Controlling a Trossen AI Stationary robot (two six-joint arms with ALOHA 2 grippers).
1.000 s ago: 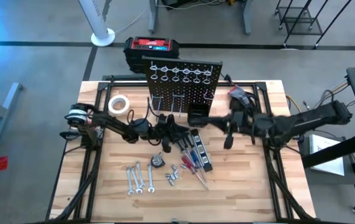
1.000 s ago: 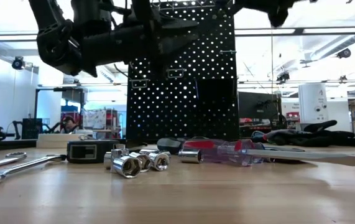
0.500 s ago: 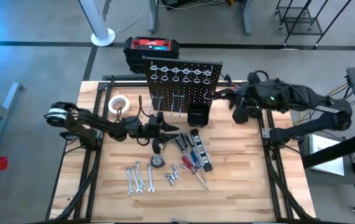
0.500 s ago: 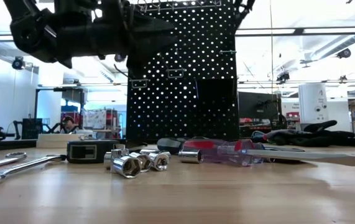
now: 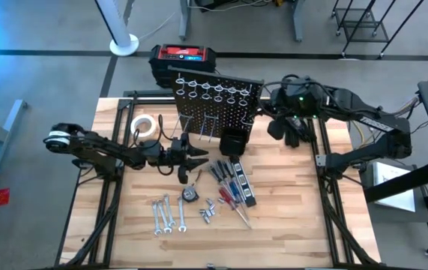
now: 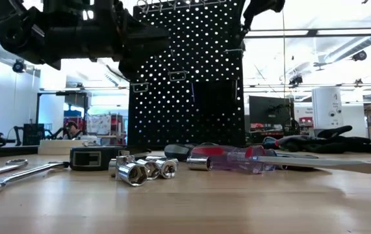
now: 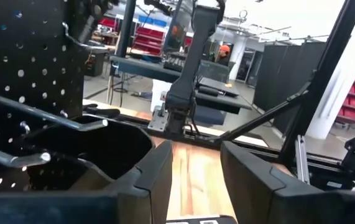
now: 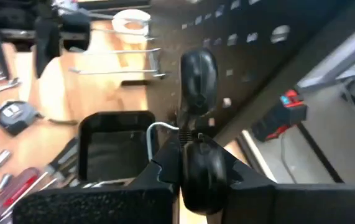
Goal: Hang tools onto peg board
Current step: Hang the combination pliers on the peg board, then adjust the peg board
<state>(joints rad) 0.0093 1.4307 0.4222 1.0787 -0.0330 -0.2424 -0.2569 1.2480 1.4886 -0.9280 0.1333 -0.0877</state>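
We're holding the right gripper (image 5: 262,114) clenched on a black-handled tool (image 8: 199,81) at the peg board (image 5: 215,105) edge. Left gripper (image 5: 199,160) is hovering w/ fingers apart, nothing btwn them, board's bin (image 5: 233,141) just ahead.

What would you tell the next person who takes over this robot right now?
Left pincer: open, empty, in front of the peg board.
Right pincer: shut, at the board's right edge; whether it holds anything is unclear.
Done: no tool seen hanging.
Left to do: wrenches, tape measure, bits and screwdrivers lie on the table.
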